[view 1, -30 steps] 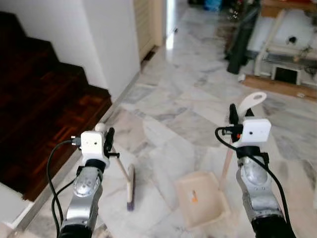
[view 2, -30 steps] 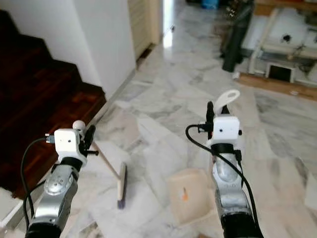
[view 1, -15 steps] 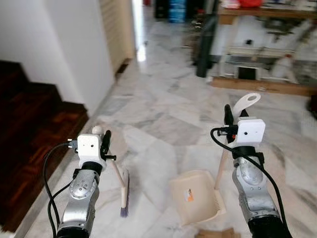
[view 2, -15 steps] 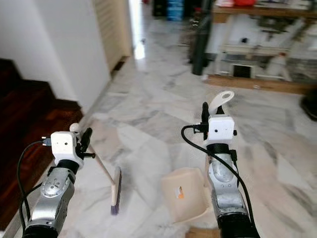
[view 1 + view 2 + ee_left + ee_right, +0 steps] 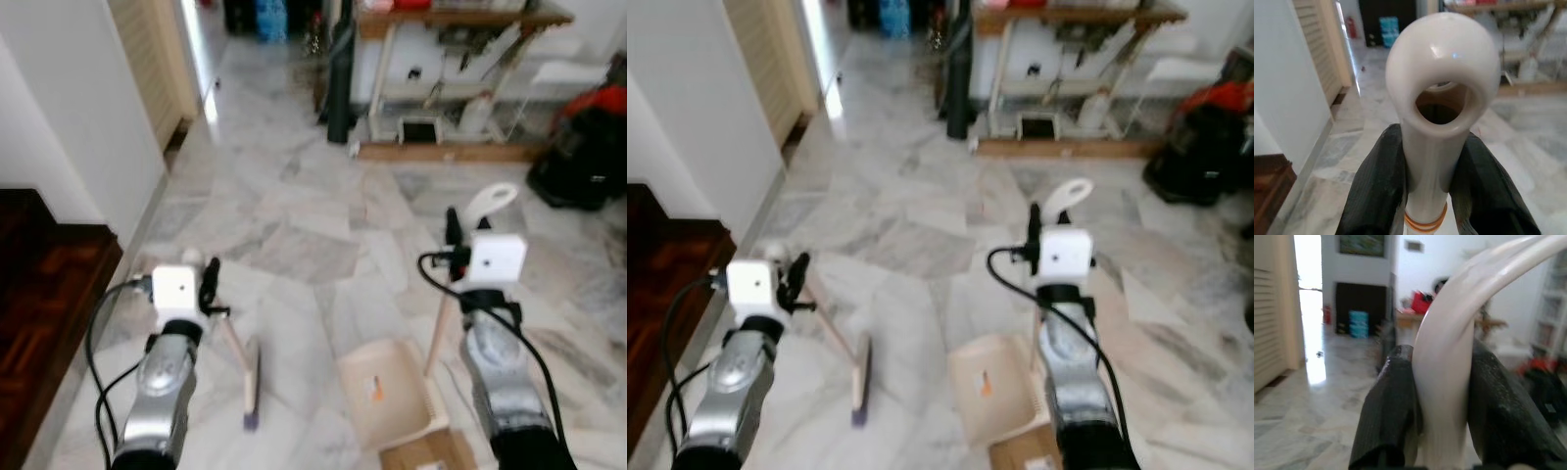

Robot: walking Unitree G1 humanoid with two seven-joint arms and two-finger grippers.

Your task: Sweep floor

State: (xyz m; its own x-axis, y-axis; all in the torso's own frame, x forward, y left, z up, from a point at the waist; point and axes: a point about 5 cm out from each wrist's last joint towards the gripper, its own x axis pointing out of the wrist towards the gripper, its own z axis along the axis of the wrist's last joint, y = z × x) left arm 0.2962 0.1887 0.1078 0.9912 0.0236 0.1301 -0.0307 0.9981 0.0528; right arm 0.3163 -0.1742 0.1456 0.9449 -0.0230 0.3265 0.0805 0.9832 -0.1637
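Left gripper (image 5: 1430,191): pinched on the broom handle (image 5: 1437,122) just under its rounded, holed cap; hold looks centred.
Broom head (image 5: 252,384): on the marble floor (image 5: 294,196) at about 7 o'clock of the head view, bristles down.
Right gripper (image 5: 1442,406): clamped around the dustpan handle (image 5: 1449,352) below its looped top.
Dustpan (image 5: 390,392): tray flat on the floor at 5 o'clock, small orange sticker (image 5: 374,389) inside.
Handling: both likely light, stiff, smooth plastic; slippery, so grip high and firm, and tilt the pan gently.
Cardboard piece (image 5: 421,453): touching the pan's near edge.

Cream dustpan (image 5: 390,394) with orange sticker, white broom (image 5: 249,377), grey-veined marble floor (image 5: 294,206).
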